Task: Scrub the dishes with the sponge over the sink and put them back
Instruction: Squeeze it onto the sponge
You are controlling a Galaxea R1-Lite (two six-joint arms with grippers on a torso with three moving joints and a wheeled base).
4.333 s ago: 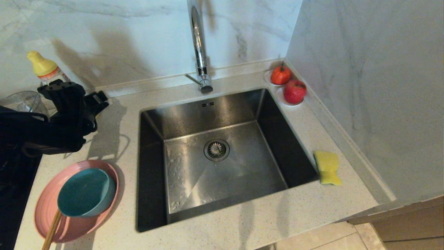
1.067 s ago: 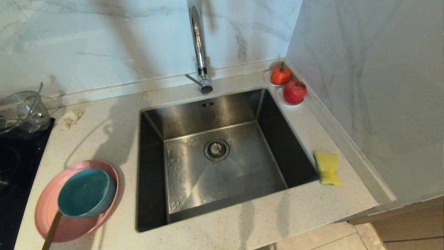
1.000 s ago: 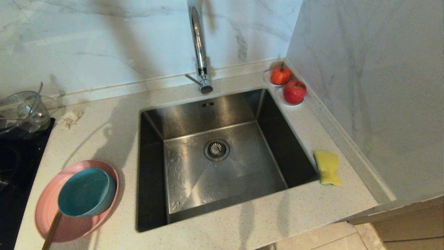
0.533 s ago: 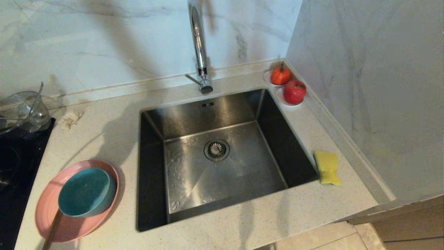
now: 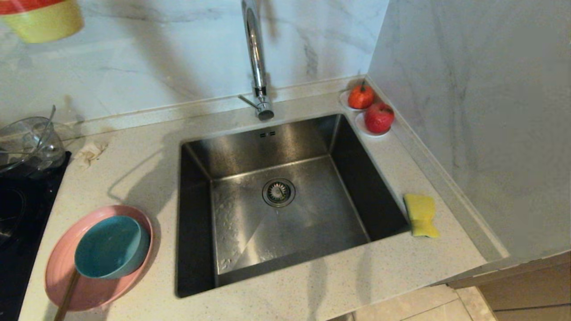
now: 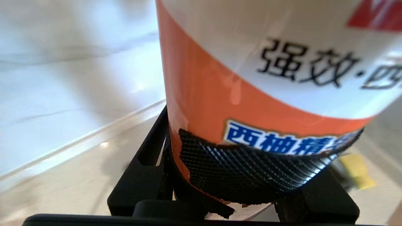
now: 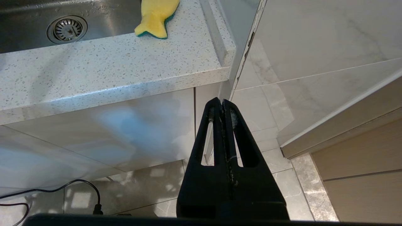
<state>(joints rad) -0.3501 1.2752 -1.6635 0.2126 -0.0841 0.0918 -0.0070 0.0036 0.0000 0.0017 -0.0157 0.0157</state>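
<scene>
Your left gripper [image 6: 238,175] pinches a detergent bottle [image 6: 267,78] high above the counter, well apart from the sponge [image 5: 420,215] beside the sink [image 5: 276,200]. Your right gripper [image 7: 222,108], pressed together, hangs below the counter edge.

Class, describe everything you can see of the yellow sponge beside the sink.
The sponge is yellow foam, rectangular with a pinched waist, and the right wrist view shows a thin green layer along its underside. It lies flat on the speckled counter, right at the sink's right rim. Nothing but the counter touches it; no gripper is near. It looks dry and unused.
</scene>
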